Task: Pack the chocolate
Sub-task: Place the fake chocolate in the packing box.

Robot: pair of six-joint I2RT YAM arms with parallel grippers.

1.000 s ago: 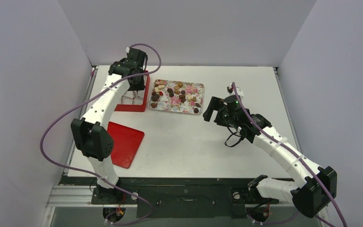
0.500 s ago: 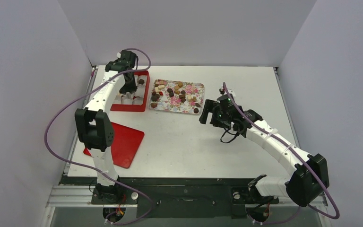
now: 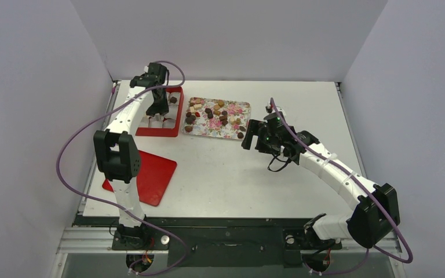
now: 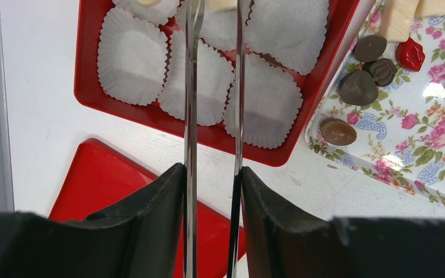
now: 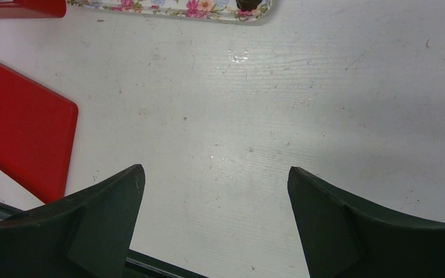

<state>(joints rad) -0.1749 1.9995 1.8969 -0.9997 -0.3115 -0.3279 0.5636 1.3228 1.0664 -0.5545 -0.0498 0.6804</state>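
Note:
Several small chocolates in dark brown, light brown, cream and red lie on the flowered tray. One dark piece sits in the red box of white paper cups. My left gripper hangs over the box, shut on metal tweezers. The tweezer tips run off the top of the left wrist view, where a cream piece shows between the blades. My right gripper is open and empty beside the tray's near right corner.
A red lid lies flat at the near left, also in the left wrist view and the right wrist view. The tray's near edge and one dark chocolate show at the top of the right wrist view.
My left gripper has shifted left and nearer over the red box. My right gripper has moved left toward the tray's near right corner and stays open.

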